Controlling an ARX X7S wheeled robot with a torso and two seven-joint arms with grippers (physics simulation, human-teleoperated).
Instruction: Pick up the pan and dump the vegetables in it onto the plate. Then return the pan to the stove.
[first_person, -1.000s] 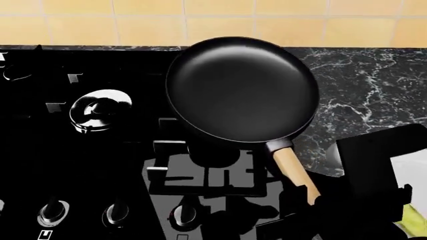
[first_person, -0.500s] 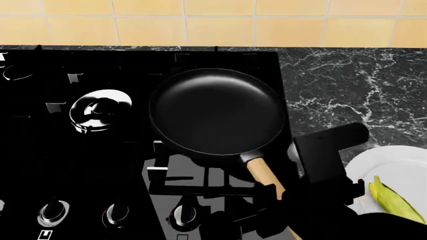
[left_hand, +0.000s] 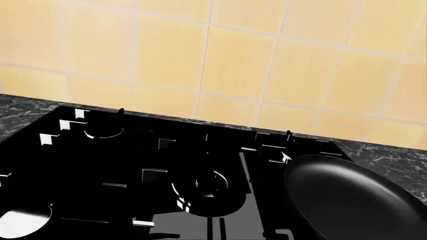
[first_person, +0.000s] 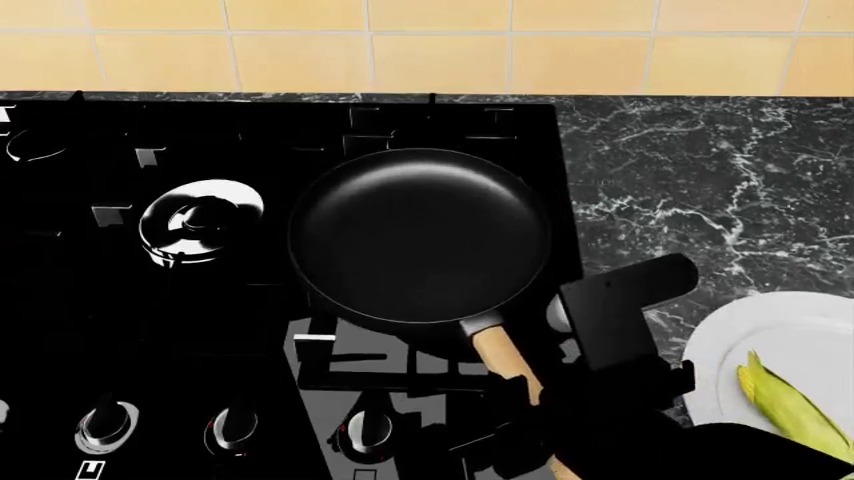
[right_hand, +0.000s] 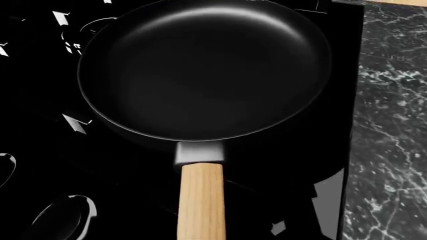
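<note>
The pan (first_person: 418, 236) has come down and leftward over the last second. It now sits over the right-hand burner of the stove (first_person: 200, 300), near the cooktop's right edge and toward the back wall. Its bowl is empty. The corn cob (first_person: 787, 400) lies on the plate (first_person: 747, 345) at the counter's front right corner, so the dump looks complete and the return nearly so. Whether the pan base is actually bearing on the grate cannot be confirmed from these views.

The pan's long axis runs from bowl to handle (right_hand: 200, 200). The bowl points toward the back left, the wooden handle toward the front right.

The right gripper (first_person: 554, 425) is at the handle's end, but dark housing hides its jaws, so clenched or released cannot be told. The left gripper is not seen.
</note>
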